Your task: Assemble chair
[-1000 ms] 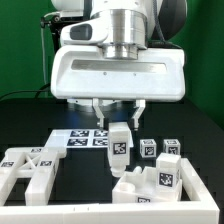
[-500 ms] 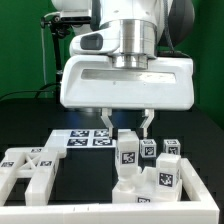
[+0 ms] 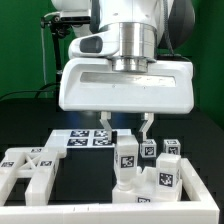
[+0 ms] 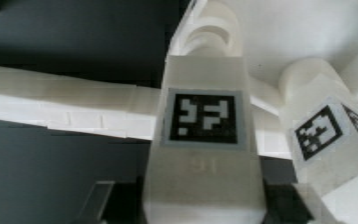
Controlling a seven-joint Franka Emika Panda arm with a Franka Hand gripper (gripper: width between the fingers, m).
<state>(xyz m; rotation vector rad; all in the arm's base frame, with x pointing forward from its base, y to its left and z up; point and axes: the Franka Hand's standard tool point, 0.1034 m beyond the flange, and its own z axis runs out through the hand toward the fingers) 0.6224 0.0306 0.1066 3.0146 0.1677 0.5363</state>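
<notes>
Exterior view, gripper [image 3: 127, 134] pointing down at a slant, clamping upright tagged post [image 3: 126, 153]

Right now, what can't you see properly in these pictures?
- Bottom end of the post: exterior view, blends into the white block below.
- Marker board: exterior view, partly behind the pincer.
- Left chair piece: cut off by the exterior view's edge.
- Under the post: wrist view, the close, blurry post covers it.
</notes>
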